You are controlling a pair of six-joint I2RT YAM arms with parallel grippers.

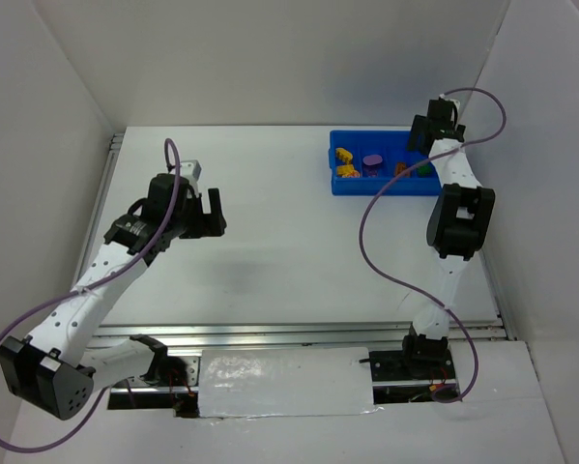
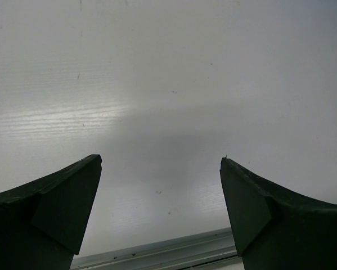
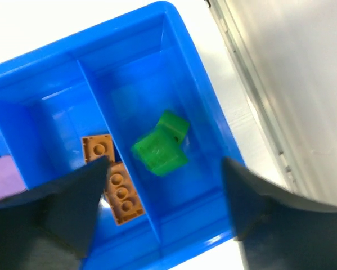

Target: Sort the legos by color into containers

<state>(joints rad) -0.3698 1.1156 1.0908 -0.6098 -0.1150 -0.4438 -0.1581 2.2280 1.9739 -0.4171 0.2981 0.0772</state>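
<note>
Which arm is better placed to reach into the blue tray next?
Right: the right pincer hangs open over the tray's green bricks; the left pincer sits over bare table, far off.

Glossy plastic tray (image 3: 135, 35) — matt table (image 2: 168, 84)

Tray (image 1: 381, 187) on table (image 1: 289, 271) in the far-right back corner, compartments in a row left to right: several legos (image 1: 344, 162) in the leftmost, lone lego (image 1: 372, 160) in the second, pair of legos (image 3: 122, 194) in the third just beside the divider to the last, two end legos (image 3: 160, 147) tilted mid-compartment in the rightmost. Right gripper (image 3: 163, 163) hangs above the tray's right end, directly over end legos. Left gripper (image 1: 212, 215) is over the table's left-middle, well apart from tray and all legos.
</note>
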